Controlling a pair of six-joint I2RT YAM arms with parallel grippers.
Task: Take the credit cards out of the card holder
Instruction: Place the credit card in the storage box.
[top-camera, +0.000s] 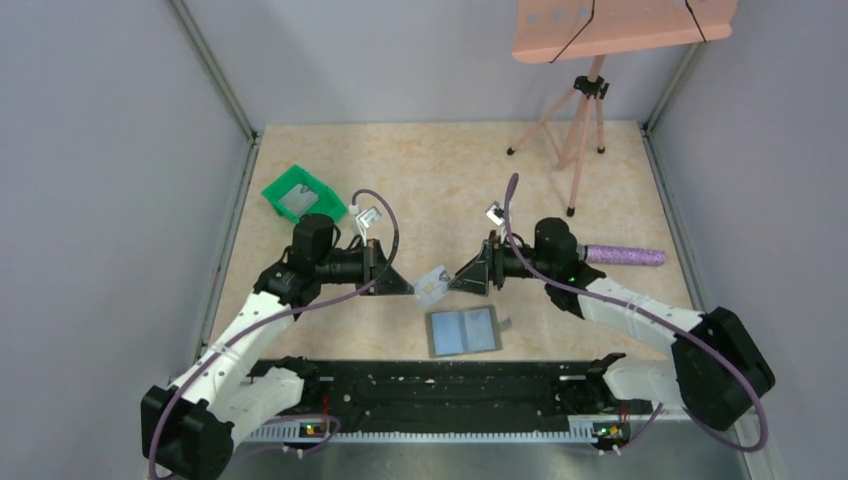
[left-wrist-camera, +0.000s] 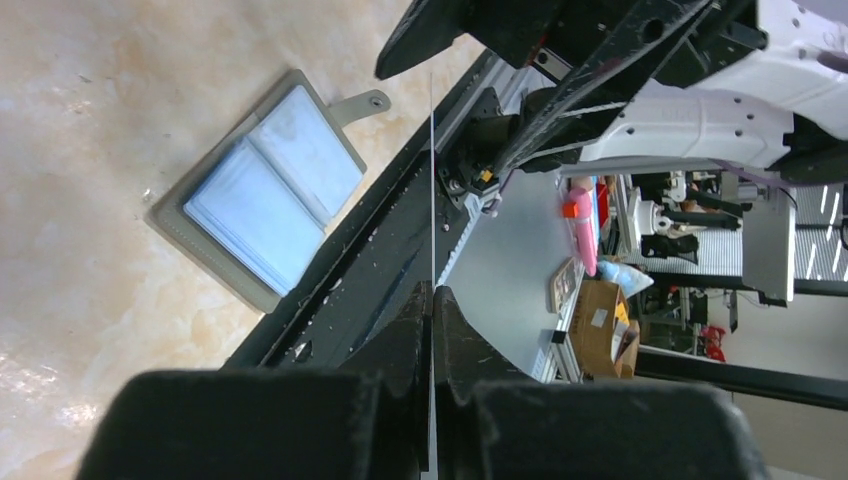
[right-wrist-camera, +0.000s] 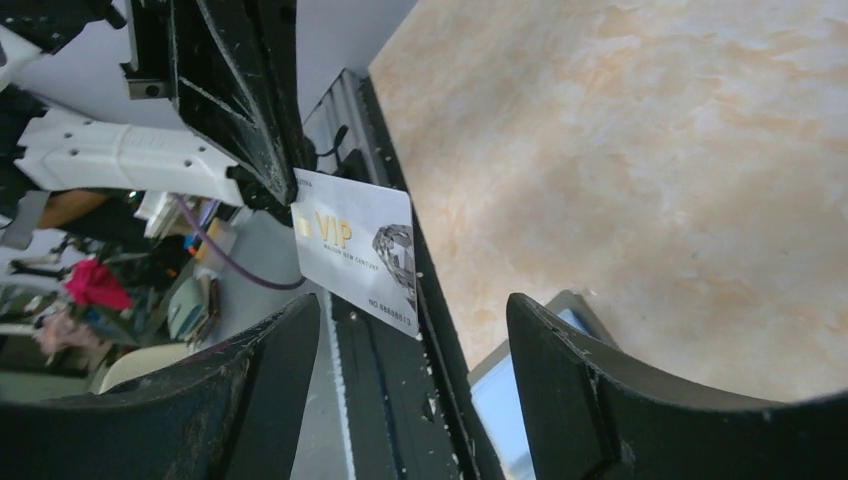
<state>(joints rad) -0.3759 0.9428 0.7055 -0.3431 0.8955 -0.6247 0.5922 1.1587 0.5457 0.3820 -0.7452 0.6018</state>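
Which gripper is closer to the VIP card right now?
Left. The left gripper is shut on one edge of the VIP card; the right gripper faces it, open, not touching.

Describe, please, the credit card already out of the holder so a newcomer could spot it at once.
Over the middle of the tan table, near the open grey card holder lying flat, the left gripper pinches a credit card in the air. It alone is pale silver with gold VIP lettering and a diamond picture.
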